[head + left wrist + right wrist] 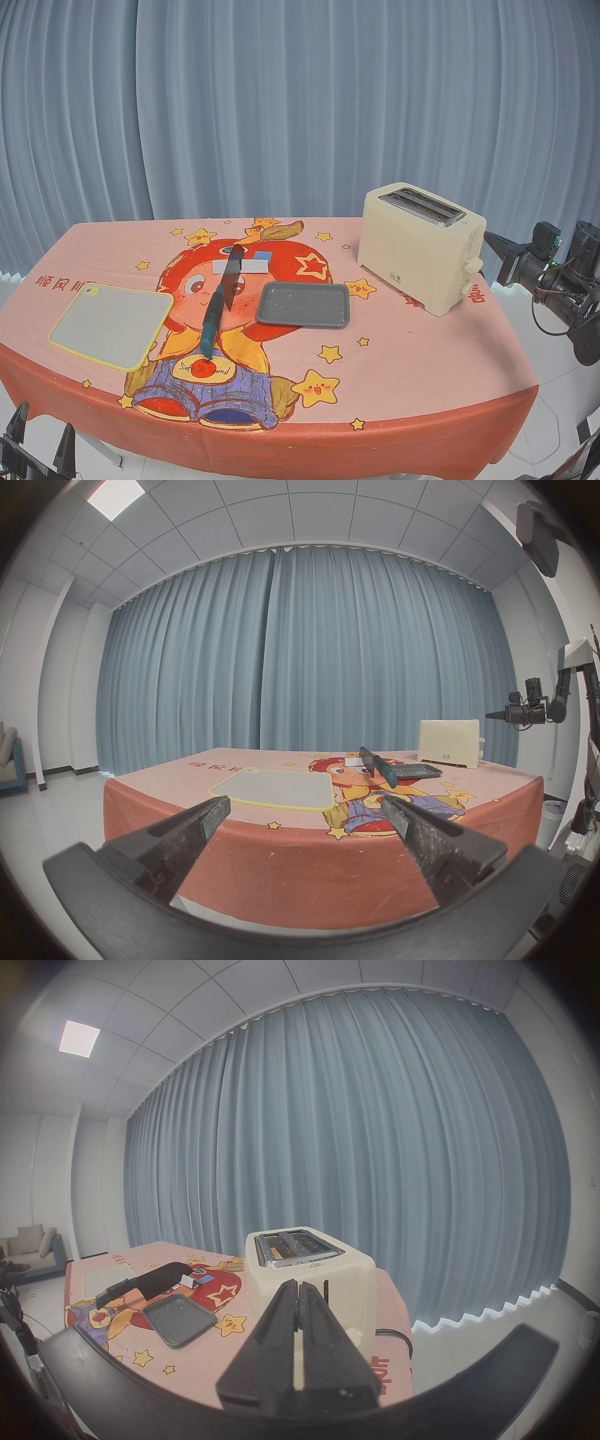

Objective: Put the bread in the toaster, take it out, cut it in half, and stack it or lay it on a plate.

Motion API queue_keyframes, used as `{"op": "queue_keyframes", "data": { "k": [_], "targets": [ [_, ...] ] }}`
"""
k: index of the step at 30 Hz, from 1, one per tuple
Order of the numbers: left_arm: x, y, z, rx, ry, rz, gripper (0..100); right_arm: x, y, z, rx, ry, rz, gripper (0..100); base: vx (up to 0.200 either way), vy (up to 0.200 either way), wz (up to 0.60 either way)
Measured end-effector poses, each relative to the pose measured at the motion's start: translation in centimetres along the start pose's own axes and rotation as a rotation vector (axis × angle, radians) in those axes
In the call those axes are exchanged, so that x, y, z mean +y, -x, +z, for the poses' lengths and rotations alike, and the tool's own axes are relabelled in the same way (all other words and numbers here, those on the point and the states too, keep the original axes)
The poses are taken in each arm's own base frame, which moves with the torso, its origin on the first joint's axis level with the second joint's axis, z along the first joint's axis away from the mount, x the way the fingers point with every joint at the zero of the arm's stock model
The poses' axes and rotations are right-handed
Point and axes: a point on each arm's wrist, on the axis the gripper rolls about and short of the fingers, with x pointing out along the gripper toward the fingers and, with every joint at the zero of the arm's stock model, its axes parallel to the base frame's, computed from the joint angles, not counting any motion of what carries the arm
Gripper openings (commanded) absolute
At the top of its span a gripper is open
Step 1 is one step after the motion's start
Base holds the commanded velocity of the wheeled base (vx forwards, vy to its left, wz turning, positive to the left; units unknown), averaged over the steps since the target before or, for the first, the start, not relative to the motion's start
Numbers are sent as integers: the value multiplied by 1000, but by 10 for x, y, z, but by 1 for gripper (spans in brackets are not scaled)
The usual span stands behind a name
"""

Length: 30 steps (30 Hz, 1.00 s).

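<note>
Cream plastic first: the toaster [415,250] stands at the right end of the table [406,369], and down in one slot you can make out a tan patch that looks like the bread [275,1252], though the slot hides most of it. If so, you have the loading step done and everything after it left to do. Your right gripper [299,1288] hangs just off the toaster's end, on the side with the lever [473,266], fingers pressed together and holding nothing. It is near the casing, not touching it as far as you can see. Your left gripper [305,808] sits low beyond the near left corner of the table, spread wide and empty. The cutting board [111,325] lies bare at the left, the teal-handled knife [220,300] rests propped at a slant in the middle, and the grey plate [304,304] beside it has nothing on it. So you have yet to lift the slice out, carry it to the board, halve it with the knife and set the halves on the plate
</note>
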Motion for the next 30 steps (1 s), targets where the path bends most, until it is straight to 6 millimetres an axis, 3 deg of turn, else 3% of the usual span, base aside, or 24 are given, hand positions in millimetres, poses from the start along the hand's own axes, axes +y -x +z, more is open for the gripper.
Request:
{"op": "queue_keyframes", "data": {
  "k": [30],
  "targets": [
    [0, 0, 0, 0, 0, 0, 100, 2, 9, 8, -32, 20, 15, 0, 0, 0, 0]
  ]
}}
